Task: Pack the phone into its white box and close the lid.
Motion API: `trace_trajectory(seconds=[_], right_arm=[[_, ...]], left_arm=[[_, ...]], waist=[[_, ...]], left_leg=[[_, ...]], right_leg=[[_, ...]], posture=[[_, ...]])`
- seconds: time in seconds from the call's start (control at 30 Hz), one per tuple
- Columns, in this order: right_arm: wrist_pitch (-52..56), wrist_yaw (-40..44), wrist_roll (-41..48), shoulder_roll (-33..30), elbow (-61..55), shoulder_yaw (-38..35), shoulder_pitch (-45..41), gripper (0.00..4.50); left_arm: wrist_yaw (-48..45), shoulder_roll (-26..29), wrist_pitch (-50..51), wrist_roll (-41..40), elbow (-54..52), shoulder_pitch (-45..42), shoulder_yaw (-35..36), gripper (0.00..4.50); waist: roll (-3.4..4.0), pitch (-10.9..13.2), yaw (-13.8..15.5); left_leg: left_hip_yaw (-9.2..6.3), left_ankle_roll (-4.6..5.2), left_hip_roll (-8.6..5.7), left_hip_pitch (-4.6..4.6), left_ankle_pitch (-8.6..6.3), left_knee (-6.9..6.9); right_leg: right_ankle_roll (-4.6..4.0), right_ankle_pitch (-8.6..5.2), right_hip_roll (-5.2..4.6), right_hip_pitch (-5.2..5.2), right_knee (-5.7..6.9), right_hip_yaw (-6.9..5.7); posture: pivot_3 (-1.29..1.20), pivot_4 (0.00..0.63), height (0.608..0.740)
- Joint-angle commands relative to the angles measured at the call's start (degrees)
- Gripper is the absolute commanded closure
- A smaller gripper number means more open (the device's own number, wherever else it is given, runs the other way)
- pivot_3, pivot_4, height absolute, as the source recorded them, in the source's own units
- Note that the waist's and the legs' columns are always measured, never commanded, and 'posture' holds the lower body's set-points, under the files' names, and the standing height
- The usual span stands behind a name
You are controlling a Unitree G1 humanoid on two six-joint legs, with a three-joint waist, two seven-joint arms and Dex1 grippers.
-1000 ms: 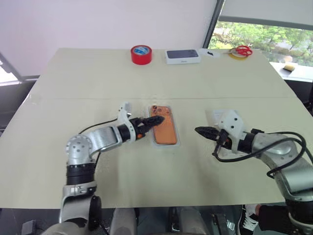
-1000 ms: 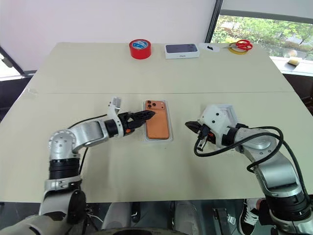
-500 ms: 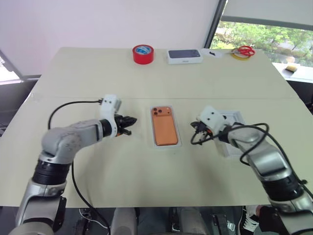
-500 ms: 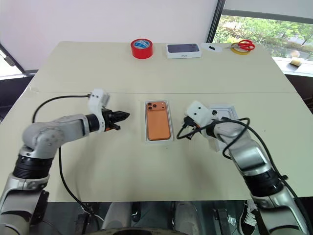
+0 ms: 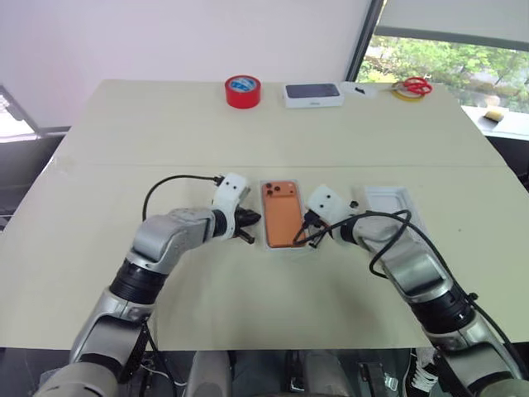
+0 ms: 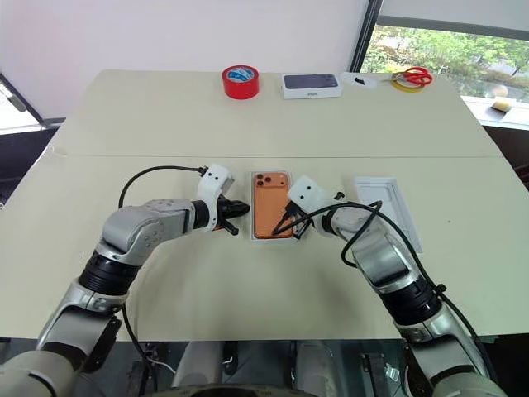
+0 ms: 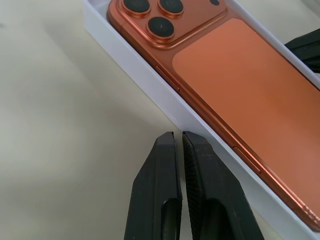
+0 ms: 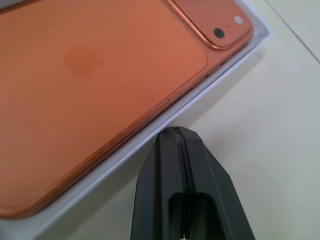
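Flanking the phone (image 5: 283, 215) in the white box (image 7: 150, 85), both grippers pinched empty.

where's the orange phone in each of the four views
Left eye: the phone lies mid-table, between the two grippers.
Right eye: same spot.
Left wrist: it runs from the top to the right edge.
Right wrist: upper left.
Shared landmark: the white box rim around it.
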Motion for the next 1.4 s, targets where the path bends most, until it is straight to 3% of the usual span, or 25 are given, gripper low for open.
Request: trace_trajectory(seconds=[0.03,0.4,0.77,0.9,1.0,1.2,1.4], right_arm=[[1.01,2.52,1.73,-3.15,-7.26,-2.04,2.8,4.5],[7.38,4.61,3.68,-11.7,-19.31,-10.46,15.4,4.5],[8.38,3.5,3.07,-13.92,-21.41,-14.5,20.63,4.5],[8.47,7.5,6.92,-16.09,-21.55,-20.69,20.74,4.5],[7.12,11.32,9.59,-19.54,-21.67,-25.68,23.17,3.65],[9.25,13.3,13.71,-22.93,-19.76,-32.27,21.94,0.73],[28.19,9.33,19.81,-17.78,-10.4,-31.19,7.14,0.73]], left_arm=[[-5.26,-3.89,0.92,-0.57,-0.53,-2.73,-3.66,4.2],[-11.1,-12.76,3.84,1.87,0.72,-4.96,-9.2,4.2],[-12.89,-12.68,5.32,3.57,1.21,-4.2,-7.45,4.2],[-14.1,-10.32,5.65,3.6,-0.76,-4.03,-5.89,4.2],[-15.02,-7.69,6.31,2.93,-3.06,-3.47,-3.43,4.25],[-18.43,-0.48,1.4,3.1,-6.72,-0.86,0.05,4.25],[-29.34,8.5,-22.99,11.25,-11.17,5.29,-4.14,4.25]], waist=[[0.0,0.0,0.2],[0.02,-0.01,1.08],[0.02,-0.01,1.03],[0.02,-0.01,1.04],[0.03,-0.01,1.05],[0.06,-0.03,0.57],[0.07,-0.03,-0.24]], left_leg=[[0.0,0.0,0.0,0.0,0.0,0.01],[0.0,0.06,-0.01,0.0,-0.04,0.03],[-0.05,0.07,0.0,0.01,-0.04,0.04],[-0.04,0.07,0.0,0.0,-0.04,0.04],[-0.07,0.07,0.0,0.01,-0.04,0.04],[-0.06,0.07,0.02,0.08,-0.04,0.02],[-0.05,0.07,0.03,0.08,-0.04,0.02]], right_leg=[[0.0,0.0,0.0,0.0,0.0,0.0],[0.0,0.0,0.0,0.0,-0.03,0.0],[0.0,0.0,0.01,0.02,-0.03,0.0],[0.0,0.0,0.01,0.01,-0.03,0.0],[0.0,0.0,0.02,0.04,-0.03,0.0],[-0.01,0.0,0.03,0.07,-0.01,0.01],[-0.03,0.0,0.02,0.07,-0.01,0.01]], posture=[[0.0,0.15,0.73],[0.0,0.15,0.73],[0.0,0.15,0.73],[0.0,0.15,0.73],[0.0,0.15,0.73],[0.0,0.15,0.73],[0.0,0.15,0.73]])
